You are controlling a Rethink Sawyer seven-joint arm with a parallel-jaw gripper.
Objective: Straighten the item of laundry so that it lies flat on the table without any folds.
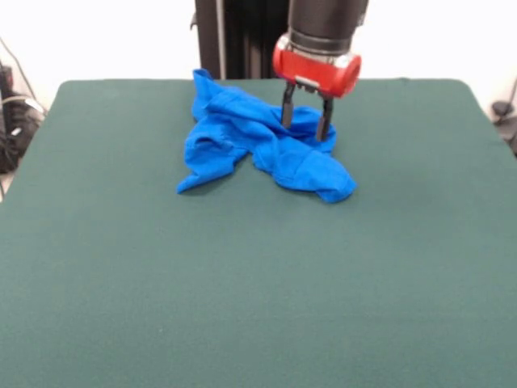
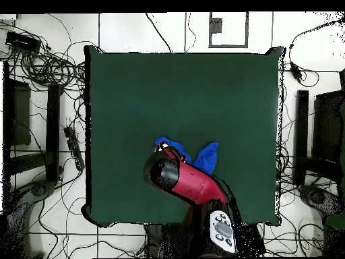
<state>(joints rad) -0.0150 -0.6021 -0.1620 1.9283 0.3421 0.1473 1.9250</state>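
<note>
- Table (image 1: pixel 121 283): dark green cover, bare across its left side and near half in the front view.
- T-shirt (image 1: pixel 242 137): royal blue, crumpled in a heap with many folds, lying at the table's far middle; one corner trails toward the left, another lobe toward the right.
- Fingers (image 1: pixel 305 121): two dark prongs parted, pointing down, tips at the cloth's right part; nothing lifted, grip on fabric cannot be confirmed.
- Overhead view: arm (image 2: pixel 192 182) covers most of the shirt.
</note>
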